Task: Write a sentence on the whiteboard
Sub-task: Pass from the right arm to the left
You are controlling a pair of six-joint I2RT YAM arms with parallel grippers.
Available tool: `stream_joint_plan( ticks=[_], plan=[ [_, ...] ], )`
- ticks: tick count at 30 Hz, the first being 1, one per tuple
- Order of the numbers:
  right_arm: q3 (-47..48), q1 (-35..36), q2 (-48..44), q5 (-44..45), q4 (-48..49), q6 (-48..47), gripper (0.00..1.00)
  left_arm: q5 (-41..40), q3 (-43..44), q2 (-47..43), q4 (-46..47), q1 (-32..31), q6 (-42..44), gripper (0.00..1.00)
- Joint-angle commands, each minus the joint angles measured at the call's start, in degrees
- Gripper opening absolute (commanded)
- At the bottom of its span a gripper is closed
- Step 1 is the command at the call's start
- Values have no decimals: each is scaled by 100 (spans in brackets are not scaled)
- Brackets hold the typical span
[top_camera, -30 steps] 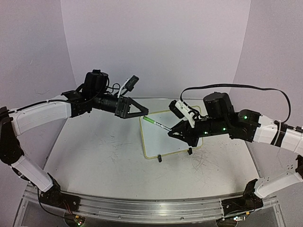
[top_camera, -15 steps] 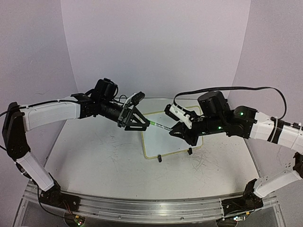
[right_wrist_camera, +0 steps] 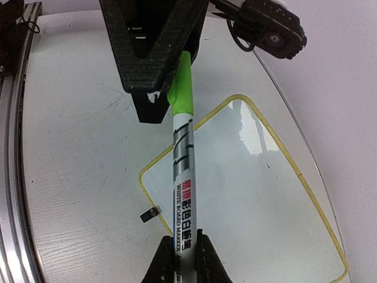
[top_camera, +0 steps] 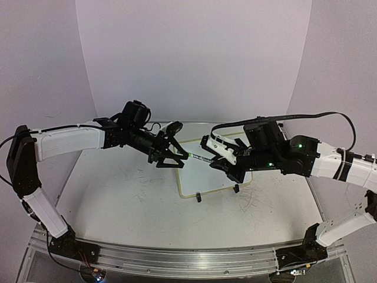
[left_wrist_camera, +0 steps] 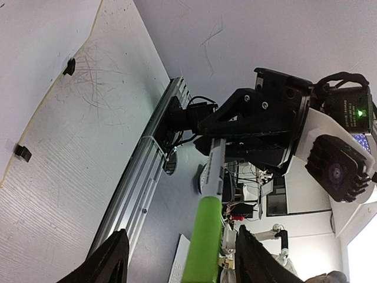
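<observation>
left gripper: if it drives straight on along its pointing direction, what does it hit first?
The green cap of the marker, lying between the left gripper's open fingers; behind it, the right gripper holding the barrel. Exact gap to the cap is unclear.

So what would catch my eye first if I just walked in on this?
In mid-air at the centre of the scene, the right gripper clamps a marker by its barrel, while the left gripper holds its open fingers either side of the bright green cap. Beneath them lies a small yellow-rimmed whiteboard, with no writing visible on it.
</observation>
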Motion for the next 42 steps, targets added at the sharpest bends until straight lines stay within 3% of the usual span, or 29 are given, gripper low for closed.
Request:
stream_joint_plan(
  ticks=[1,5,10,16,20,31,38,39,42],
  plan=[
    [53,110,-6,183,296,-142,0,130,254,70,46,-59,-171,63],
    [19,147,-7,236,297,-186,0,97,196,49,61,-60,-204,57],
    [-24,179,-25,236,297,-210,0,112,215,42,72,-60,-154,41],
    [-91,217,-58,242,297,-180,0,-25,291,-74,81,-15,-19,52],
    [-138,223,-87,207,298,-145,0,-132,293,-146,90,20,29,53],
    [-108,251,-35,243,306,-164,0,-108,310,-173,138,16,59,27],
    [-89,248,13,388,346,-13,0,-130,351,-255,168,16,191,2],
    [-122,252,0,552,442,78,6,-164,339,-277,169,19,233,1],
    [-363,248,-72,1043,813,334,46,-314,326,-382,173,20,468,0]
  ],
)
